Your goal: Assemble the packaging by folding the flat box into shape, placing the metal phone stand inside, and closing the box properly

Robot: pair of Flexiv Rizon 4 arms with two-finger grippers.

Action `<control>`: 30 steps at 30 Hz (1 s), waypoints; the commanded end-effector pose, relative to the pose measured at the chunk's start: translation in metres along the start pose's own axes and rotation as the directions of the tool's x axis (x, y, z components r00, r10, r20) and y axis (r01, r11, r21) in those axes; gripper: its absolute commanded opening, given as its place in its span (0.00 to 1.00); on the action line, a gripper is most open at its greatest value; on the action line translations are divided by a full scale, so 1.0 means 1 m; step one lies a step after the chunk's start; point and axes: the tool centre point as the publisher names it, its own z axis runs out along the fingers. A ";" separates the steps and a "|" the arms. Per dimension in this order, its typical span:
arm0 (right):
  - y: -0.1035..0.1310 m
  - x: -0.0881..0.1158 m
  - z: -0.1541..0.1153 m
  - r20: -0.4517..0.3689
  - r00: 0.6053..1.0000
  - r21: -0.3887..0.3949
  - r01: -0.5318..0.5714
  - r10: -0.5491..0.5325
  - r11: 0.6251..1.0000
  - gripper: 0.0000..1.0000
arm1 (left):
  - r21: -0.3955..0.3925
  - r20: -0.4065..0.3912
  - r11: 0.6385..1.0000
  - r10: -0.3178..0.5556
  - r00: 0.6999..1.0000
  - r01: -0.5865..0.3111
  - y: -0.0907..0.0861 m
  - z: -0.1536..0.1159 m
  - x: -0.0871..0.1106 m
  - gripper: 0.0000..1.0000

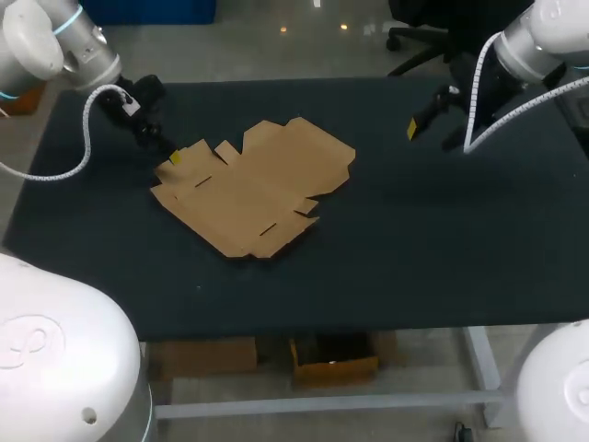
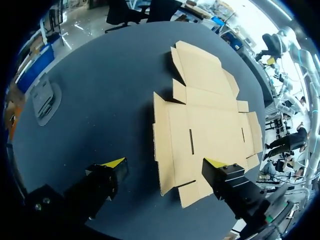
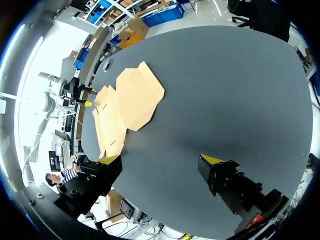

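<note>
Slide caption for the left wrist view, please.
Open left end effector over an edge of the unfolded cardboard box on the dark table.

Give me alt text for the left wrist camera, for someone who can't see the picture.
A flat, unfolded cardboard box lies on a dark table, just ahead of the left gripper. The gripper's two yellow-tipped fingers are open, one over the box's near corner, the other over bare table beside it.
</note>
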 end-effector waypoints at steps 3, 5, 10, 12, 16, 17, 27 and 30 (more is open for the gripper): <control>0.002 0.001 -0.001 -0.004 1.000 0.016 0.002 -0.002 1.000 1.00 | -0.014 -0.031 1.000 0.005 1.000 -0.005 -0.005 0.009 -0.008 0.87; 0.002 0.000 0.000 -0.005 1.000 0.018 0.000 0.000 1.000 1.00 | -0.024 -0.037 1.000 0.009 0.999 -0.010 -0.005 0.011 -0.007 0.75; 0.002 0.000 0.000 -0.006 1.000 0.023 -0.002 0.003 1.000 1.00 | -0.041 -0.052 0.999 0.011 0.999 -0.013 -0.004 0.015 -0.006 0.61; 0.002 0.000 0.000 -0.006 1.000 0.025 -0.001 0.001 1.000 1.00 | -0.058 -0.062 0.998 0.008 0.998 -0.012 -0.004 0.018 -0.005 0.49; 0.002 0.000 0.000 -0.007 1.000 0.025 0.001 -0.001 1.000 1.00 | -0.074 -0.074 0.997 0.004 0.997 -0.010 -0.003 0.025 -0.003 0.46; 0.002 0.000 0.000 -0.008 1.000 0.026 0.002 -0.002 1.000 1.00 | -0.075 -0.078 0.997 0.000 0.997 -0.006 -0.003 0.026 -0.003 0.44; -0.001 0.000 -0.001 -0.014 1.000 0.024 0.005 -0.004 1.000 1.00 | -0.018 -0.137 0.999 -0.053 0.989 0.051 0.001 0.028 0.007 0.00; -0.001 0.000 -0.001 -0.015 1.000 0.023 0.007 -0.007 1.000 1.00 | 0.015 -0.148 0.996 -0.083 0.986 0.086 0.002 0.030 0.015 0.00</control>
